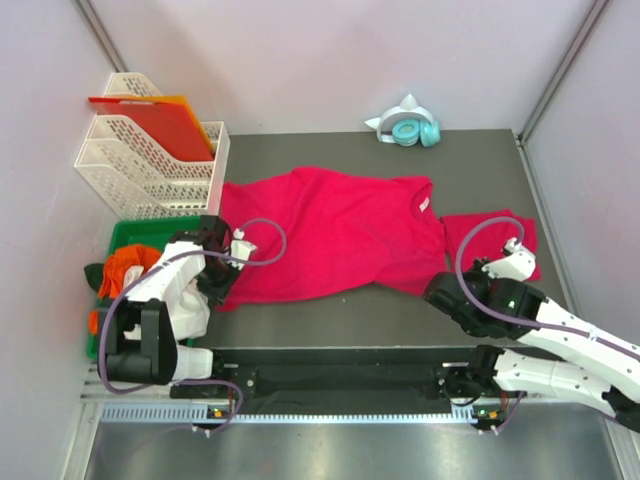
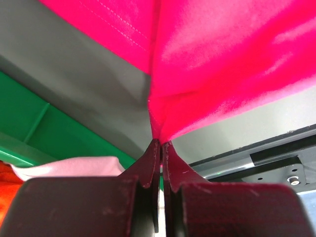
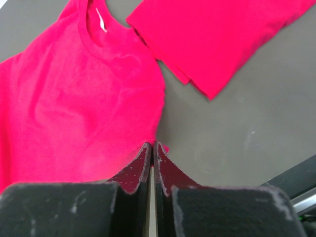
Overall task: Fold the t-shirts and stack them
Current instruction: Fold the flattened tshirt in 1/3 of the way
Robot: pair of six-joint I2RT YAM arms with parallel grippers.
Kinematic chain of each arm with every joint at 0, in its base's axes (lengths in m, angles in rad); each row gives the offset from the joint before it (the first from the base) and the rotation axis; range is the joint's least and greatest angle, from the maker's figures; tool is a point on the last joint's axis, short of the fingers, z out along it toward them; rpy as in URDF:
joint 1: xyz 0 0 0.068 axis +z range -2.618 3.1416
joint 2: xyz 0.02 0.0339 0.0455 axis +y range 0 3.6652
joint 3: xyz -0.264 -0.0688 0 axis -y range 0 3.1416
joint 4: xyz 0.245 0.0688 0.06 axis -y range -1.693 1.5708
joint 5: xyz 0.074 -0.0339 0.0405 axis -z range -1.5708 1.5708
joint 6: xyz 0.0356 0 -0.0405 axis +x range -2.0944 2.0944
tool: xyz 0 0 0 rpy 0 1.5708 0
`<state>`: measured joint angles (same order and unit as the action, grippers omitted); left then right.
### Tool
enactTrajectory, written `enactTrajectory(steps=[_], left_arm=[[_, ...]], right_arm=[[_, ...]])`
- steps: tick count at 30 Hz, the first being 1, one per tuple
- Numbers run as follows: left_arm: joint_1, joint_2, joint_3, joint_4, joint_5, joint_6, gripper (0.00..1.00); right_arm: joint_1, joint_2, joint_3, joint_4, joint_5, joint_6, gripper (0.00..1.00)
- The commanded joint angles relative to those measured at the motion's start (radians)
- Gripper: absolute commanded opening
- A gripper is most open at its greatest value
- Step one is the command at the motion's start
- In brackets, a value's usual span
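Observation:
A crimson-pink t-shirt (image 1: 335,235) lies spread across the dark table, its white neck label (image 1: 423,205) at the right. My left gripper (image 1: 218,285) is shut on the shirt's near left corner (image 2: 160,129), the cloth pulled up into a pinch. At the shirt's near right edge (image 3: 157,143), my right gripper (image 1: 440,290) is shut on the fabric too. A second t-shirt (image 1: 492,243), folded small, lies flat to the right of the spread one and shows in the right wrist view as a flat square (image 3: 217,34).
White mesh file trays (image 1: 150,165) holding red-orange sheets (image 1: 165,125) stand at the back left. A green bin (image 1: 135,240) with orange cloth sits left of my left arm. Teal headphones (image 1: 410,130) rest at the back edge. Walls close in both sides.

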<state>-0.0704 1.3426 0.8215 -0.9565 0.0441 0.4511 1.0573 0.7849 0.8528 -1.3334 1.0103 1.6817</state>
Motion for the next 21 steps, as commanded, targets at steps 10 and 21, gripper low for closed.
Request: enactTrajectory(steps=[10, 21], left_arm=[[-0.003, -0.08, 0.034, 0.067, 0.013, -0.028, 0.0], [-0.002, -0.085, 0.097, 0.14, 0.045, -0.117, 0.0]], right_arm=[[-0.025, 0.14, 0.068, -0.04, 0.054, -0.186, 0.0], [-0.062, 0.29, 0.138, 0.135, 0.129, -0.397, 0.0]])
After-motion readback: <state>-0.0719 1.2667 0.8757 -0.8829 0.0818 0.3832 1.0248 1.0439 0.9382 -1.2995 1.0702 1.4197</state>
